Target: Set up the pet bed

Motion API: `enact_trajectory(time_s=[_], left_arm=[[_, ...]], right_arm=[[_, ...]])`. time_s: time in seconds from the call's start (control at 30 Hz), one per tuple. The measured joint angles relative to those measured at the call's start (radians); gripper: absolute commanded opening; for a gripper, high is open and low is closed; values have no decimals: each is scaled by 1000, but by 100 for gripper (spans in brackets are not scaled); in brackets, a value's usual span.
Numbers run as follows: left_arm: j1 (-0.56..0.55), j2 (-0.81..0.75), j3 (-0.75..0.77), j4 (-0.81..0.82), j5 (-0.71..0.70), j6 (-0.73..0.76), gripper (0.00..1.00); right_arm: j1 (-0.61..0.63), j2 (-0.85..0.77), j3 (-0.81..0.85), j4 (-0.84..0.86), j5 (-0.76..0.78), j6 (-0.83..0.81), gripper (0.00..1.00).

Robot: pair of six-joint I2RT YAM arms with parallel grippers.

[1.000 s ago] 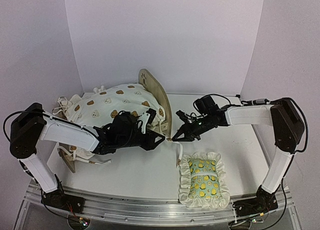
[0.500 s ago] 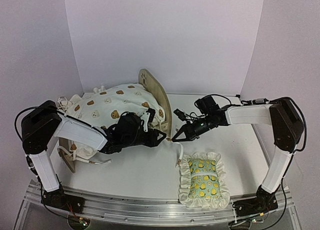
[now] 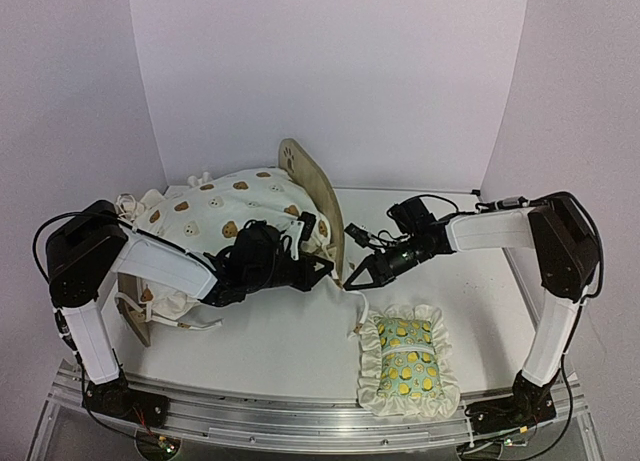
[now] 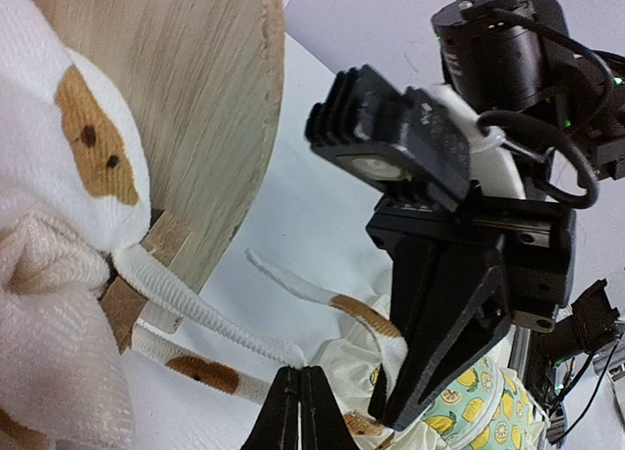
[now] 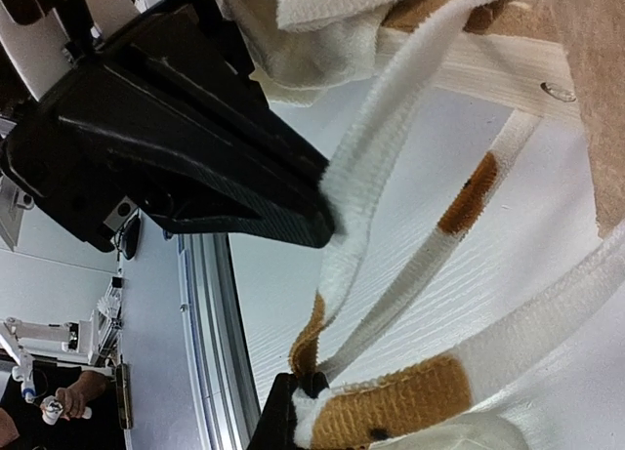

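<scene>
Pet bed (image 3: 312, 186) location: left-centre of the table (image 3: 470, 281), with its rounded headboard (image 4: 186, 99) upright at the right end and a paw-print cutout near the top. The long axis runs from that headboard leftward and toward the near edge. The frame is light wood; its base and most of the rails are hidden under the cream bear-print cushion (image 3: 215, 206) heaped on top. Both claws meet just beside the near foot of the headboard, so the bed lies to the left of them. The left gripper (image 3: 325, 271) is nearer, its arm lying along the bed's near side. Its fingers are pressed together on a cushion tie (image 4: 195, 308) that trails from the cushion corner. The right gripper (image 3: 357, 279) is likewise clamped on tie strap; whether it holds the same strap cannot be determined. Expect the coming move to draw the ties around the headboard post. The green lemon-print pillow (image 3: 405, 356) lies apart, near the front edge.
</scene>
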Motion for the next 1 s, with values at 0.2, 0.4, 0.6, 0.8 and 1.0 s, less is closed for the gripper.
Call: enact_trajectory(time_s=[0.2,0.4,0.6,0.8,1.0], left_arm=[[11,0,0,42,73,31,3],[19,1,1,67,127,64,42],[16,-8,-12,74,123,87,61],[16,-76,-46,13,92,106,66],[16,-185,-69,-62,46,120,66]], right_arm=[[-3,45,20,-11,-47,-16,0],[-4,63,41,-17,-106,-22,0],[-7,84,63,-25,-159,-35,0],[-10,132,104,-31,-232,-48,0],[-14,172,138,-31,-296,-51,0]])
